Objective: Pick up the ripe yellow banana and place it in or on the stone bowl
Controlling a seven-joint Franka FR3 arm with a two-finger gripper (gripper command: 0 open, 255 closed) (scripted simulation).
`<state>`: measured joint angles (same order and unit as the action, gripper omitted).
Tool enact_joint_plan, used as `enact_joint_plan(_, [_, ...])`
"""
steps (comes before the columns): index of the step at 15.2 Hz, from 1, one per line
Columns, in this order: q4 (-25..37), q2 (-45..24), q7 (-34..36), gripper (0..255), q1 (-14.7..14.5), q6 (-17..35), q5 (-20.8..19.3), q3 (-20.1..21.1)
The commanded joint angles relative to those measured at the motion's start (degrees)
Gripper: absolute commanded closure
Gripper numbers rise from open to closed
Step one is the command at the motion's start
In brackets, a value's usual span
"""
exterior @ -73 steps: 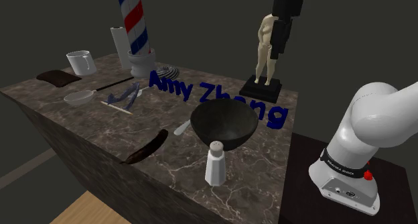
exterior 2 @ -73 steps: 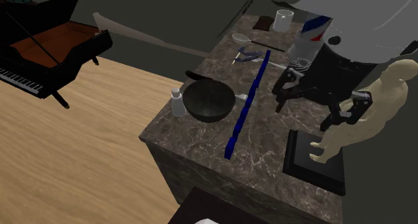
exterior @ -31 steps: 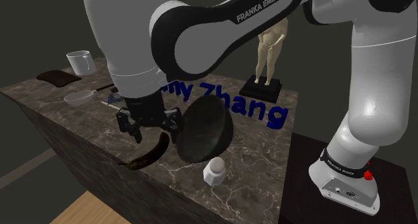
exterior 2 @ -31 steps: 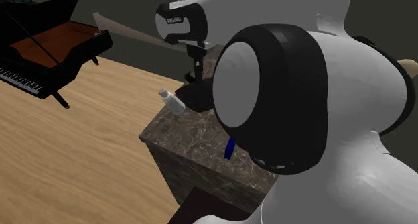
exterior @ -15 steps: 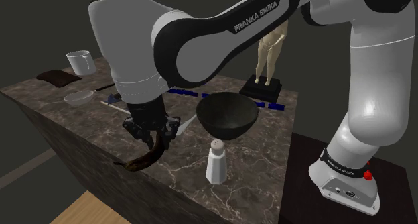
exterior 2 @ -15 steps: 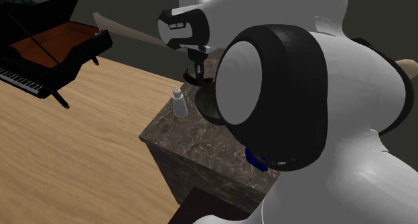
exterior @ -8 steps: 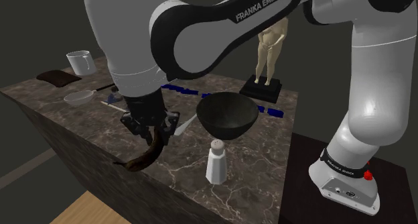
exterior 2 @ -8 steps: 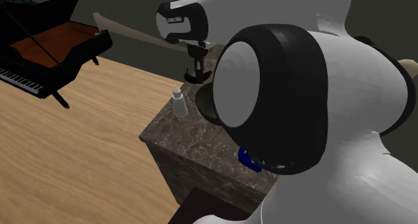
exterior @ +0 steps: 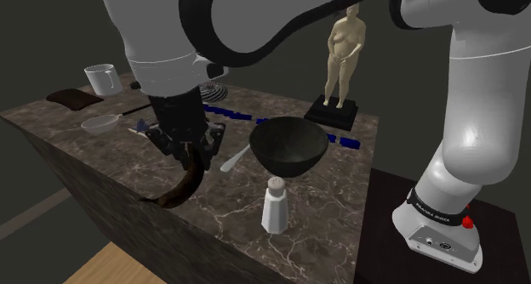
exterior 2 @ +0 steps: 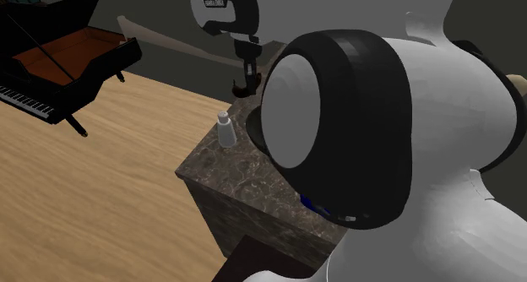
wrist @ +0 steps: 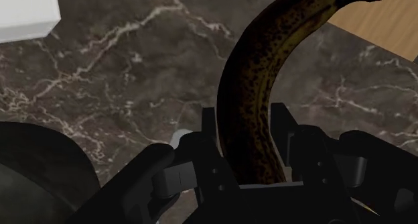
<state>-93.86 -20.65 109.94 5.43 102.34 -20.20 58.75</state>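
The banana (exterior: 180, 187) is dark brown and speckled, not yellow. It hangs tip-down above the marble tabletop (exterior: 102, 163), near the front edge, with my black gripper (exterior: 189, 148) shut on its upper part. In the wrist view the banana (wrist: 258, 88) runs out from between the fingers (wrist: 209, 143) of the gripper (wrist: 251, 159), over the marble and the table's edge. The dark round bowl (exterior: 289, 146) stands upright on the table to the shoulder view's right of the gripper, and its rim (wrist: 33, 169) shows beside the fingers. From the second exterior view the gripper (exterior 2: 242, 88) hangs above the table's long edge facing the piano.
A white shaker (exterior: 274, 207) stands in front of the bowl. A spoon (exterior: 236, 160) lies between gripper and bowl. Blue letters (exterior: 336, 139) lie flat behind the bowl, with a tan figurine (exterior: 343, 53) on a black base beyond. A mug (exterior: 102, 78) and ladle (exterior: 98, 123) sit far left. A piano (exterior 2: 67, 61) stands on the wooden floor.
The gripper has risen with the banana clasped in it, so the banana's tip has come off the tabletop. Bowl and shaker have stayed put over the last second.
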Motion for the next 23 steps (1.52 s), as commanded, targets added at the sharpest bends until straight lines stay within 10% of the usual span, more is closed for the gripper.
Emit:
enact_joint_plan(1, [1.1, 0.4, -0.3, 255, 0.1, -1.3, 0.4, 0.2])
enact_joint_plan(21, [18.5, -1.2, -1.3, 255, -5.0, -16.9, -0.4, 0.0])
enact_joint_plan(23, [10.4, 6.2, -4.1, 255, 2.6, -13.6, 5.4, 2.6])
